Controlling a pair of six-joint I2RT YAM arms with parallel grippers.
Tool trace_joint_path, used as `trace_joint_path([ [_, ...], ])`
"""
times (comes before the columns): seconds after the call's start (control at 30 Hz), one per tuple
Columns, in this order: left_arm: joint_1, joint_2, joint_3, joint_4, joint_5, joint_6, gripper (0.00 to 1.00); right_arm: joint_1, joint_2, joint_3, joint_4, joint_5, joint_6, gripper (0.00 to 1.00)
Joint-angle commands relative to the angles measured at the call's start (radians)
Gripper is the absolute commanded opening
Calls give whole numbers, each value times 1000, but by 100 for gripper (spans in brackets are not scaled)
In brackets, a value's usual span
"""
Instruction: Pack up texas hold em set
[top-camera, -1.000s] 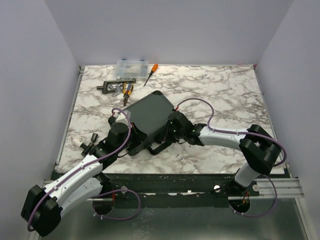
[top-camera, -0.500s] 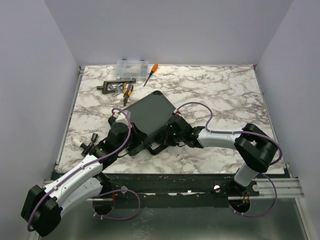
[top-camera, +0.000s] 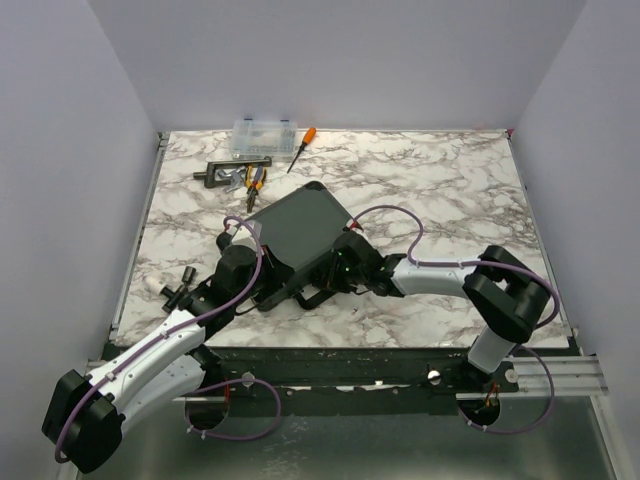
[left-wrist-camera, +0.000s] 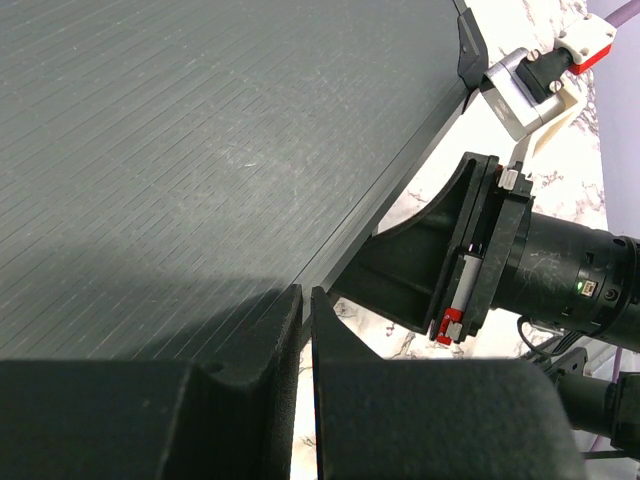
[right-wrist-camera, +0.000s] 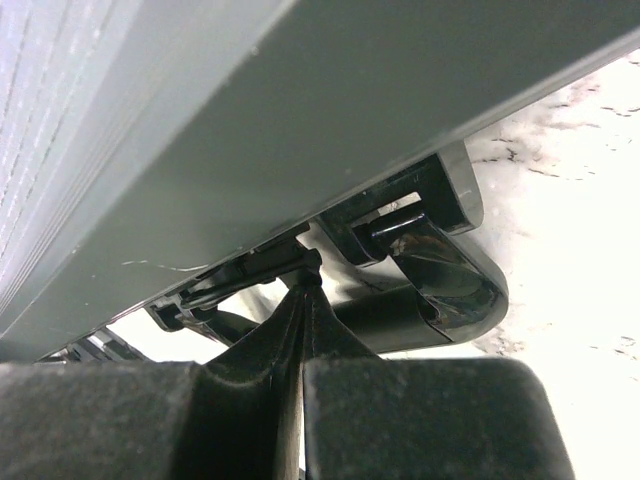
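The black briefcase (top-camera: 295, 225) lies closed on the marble table, its handle (top-camera: 318, 295) facing the near edge. My left gripper (top-camera: 266, 288) is shut and empty at the case's near left edge; in the left wrist view (left-wrist-camera: 305, 300) its tips sit just below the ribbed lid (left-wrist-camera: 200, 130). My right gripper (top-camera: 336, 268) is shut, and in the right wrist view (right-wrist-camera: 303, 288) its tips touch a latch bar (right-wrist-camera: 250, 268) beside the handle (right-wrist-camera: 440, 275). Chips, cards, button and dice are hidden.
A clear organizer box (top-camera: 264, 138), an orange-handled screwdriver (top-camera: 302, 146), pliers (top-camera: 254, 180) and a dark metal tool (top-camera: 226, 172) lie at the back left. The right arm's wrist (left-wrist-camera: 520, 270) is close to my left gripper.
The right arm has pushed a little further left toward the case's front edge, its forearm lower. The left arm and the case have not moved.
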Motion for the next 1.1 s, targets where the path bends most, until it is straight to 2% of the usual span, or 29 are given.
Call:
trace_joint_path([
  [0.0, -13, 35, -59, -210, 9, 38, 8, 7, 66, 18, 8, 10, 1, 5],
  [0.4, -13, 32, -62, -210, 8, 38, 8, 7, 123, 45, 17, 52, 7, 3],
  [0.93, -13, 25, -62, -211, 8, 36, 8, 8, 158, -79, 190, 175, 118, 1],
  [1.07, -13, 25, -62, -210, 8, 36, 8, 11, 145, -88, 186, 179, 121, 1],
])
